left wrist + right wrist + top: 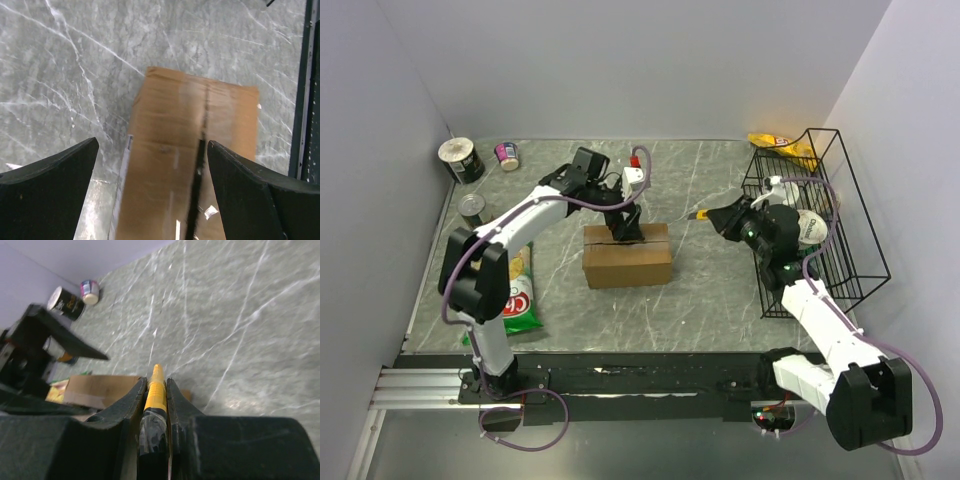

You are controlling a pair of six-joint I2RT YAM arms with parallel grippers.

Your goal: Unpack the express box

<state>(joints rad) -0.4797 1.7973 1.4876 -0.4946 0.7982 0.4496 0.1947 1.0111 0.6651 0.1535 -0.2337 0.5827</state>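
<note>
Clenched on a yellow cutter [157, 374], the right gripper [156, 382] aims leftward along the long axis of the express box [628, 260], the left gripper [152, 147] hanging open directly above.

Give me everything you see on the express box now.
The express box is a brown cardboard carton, resting flat on the table, seam up. Glossy tape runs along the top seam, which shows a dark slit. A white label shows on one side. The open left gripper hangs over its top; contact unclear.
</note>
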